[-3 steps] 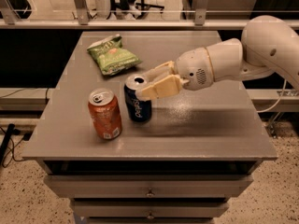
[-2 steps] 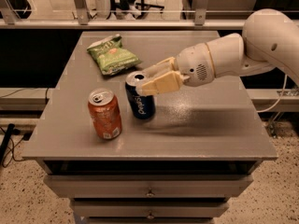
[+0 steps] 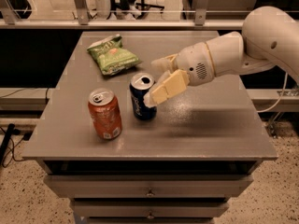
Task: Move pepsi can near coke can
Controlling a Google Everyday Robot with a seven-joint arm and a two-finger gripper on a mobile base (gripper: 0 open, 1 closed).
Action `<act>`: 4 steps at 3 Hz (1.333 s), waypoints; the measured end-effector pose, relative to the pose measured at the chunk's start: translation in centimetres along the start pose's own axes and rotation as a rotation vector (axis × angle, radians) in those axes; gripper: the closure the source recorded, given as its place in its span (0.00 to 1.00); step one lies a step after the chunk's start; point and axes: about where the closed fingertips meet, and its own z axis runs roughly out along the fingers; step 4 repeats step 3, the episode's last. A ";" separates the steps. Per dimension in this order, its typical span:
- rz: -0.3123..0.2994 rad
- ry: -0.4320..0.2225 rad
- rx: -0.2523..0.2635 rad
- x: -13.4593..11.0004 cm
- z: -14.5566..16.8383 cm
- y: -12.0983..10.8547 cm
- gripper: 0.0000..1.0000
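Noted upright on grey tabletop (image 3: 210, 125): dark blue, silver-topped pepsi can (image 3: 141, 101), just beside orange-red aluminium coke can (image 3: 105, 115), not touching. White gripper (image 3: 154, 82) against its right side; released, not clasped. Recommended: withdraw rightward without tipping.

The arm (image 3: 261, 41), coming in from the right edge, is showing smooth cream-white rounded shells and a small dotted grille (image 3: 201, 70). The gripper (image 3: 153, 81), at frame centre, is showing flat pale-yellow fingers (image 3: 170, 87), spread apart.
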 end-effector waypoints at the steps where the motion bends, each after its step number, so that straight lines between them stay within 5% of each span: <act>1: 0.010 0.024 0.044 0.0 -2.7 0.3 0.00; 2: -0.025 0.018 0.128 -1.6 -8.6 1.2 0.00; 4: -0.025 0.018 0.128 -1.7 -8.6 1.2 0.00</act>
